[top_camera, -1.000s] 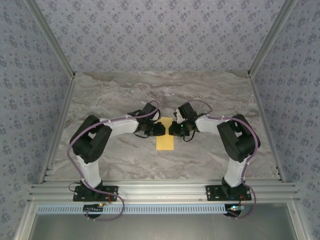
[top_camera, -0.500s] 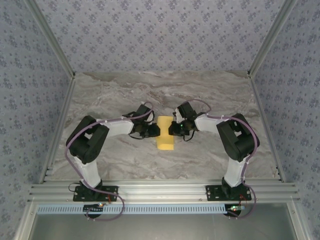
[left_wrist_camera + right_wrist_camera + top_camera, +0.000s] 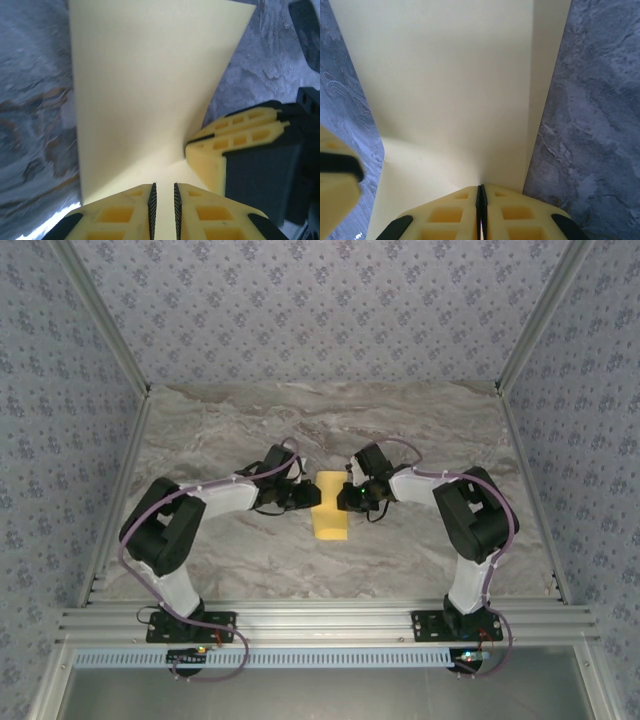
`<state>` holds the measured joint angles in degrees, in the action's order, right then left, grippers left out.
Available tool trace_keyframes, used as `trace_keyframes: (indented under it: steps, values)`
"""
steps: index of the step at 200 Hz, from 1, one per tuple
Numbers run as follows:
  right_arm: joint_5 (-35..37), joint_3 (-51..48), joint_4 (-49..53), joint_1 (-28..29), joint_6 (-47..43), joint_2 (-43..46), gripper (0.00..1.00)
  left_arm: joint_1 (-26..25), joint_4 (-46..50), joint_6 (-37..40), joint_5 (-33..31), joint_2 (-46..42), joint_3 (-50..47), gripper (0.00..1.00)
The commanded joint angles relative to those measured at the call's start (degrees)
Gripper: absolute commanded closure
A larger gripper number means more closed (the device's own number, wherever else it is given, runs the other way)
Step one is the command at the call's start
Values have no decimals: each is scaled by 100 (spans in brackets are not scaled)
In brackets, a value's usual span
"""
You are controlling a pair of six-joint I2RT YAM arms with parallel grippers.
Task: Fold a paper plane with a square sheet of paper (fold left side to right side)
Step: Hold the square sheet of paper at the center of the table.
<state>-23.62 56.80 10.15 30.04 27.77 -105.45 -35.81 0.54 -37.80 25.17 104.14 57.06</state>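
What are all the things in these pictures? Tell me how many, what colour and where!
mustard-yellow sheet of paper: one, yellow, middle of the table between the two hands, partly curved upward.
marble-look tabletop: one, grey-brown, under everything.
flowery wallpaper walls: three, blue-grey, behind and at both sides of the table.
metal rails: several, silver, along the near edge.
left arm: one, black and white, bolted near left.
right arm: one, black and white, bolted near right.
left hand: one, yellow fingers, at the sheet's left edge, fingers slightly apart.
right hand: one, yellow fingers, shut on the sheet's right edge.
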Motion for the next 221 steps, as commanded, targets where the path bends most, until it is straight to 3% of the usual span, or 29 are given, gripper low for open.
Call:
trace_keyframes:
  steps: [1,45,134,221]
  values:
    - [334,-134,656,71,-61,-362,90,-41,-237,-121,156,352,259,81]
    - [278,-135,614,59,-75,-298,90,-68,9,-153,-130,447,146,81]
    - [-853,394,-129,-387,-80,164,90,-152,271,-301,-473,509,-132,82]
    - [-1113,1297,-379,-375,114,-865,90,-163,308,-298,-478,538,-86,83]
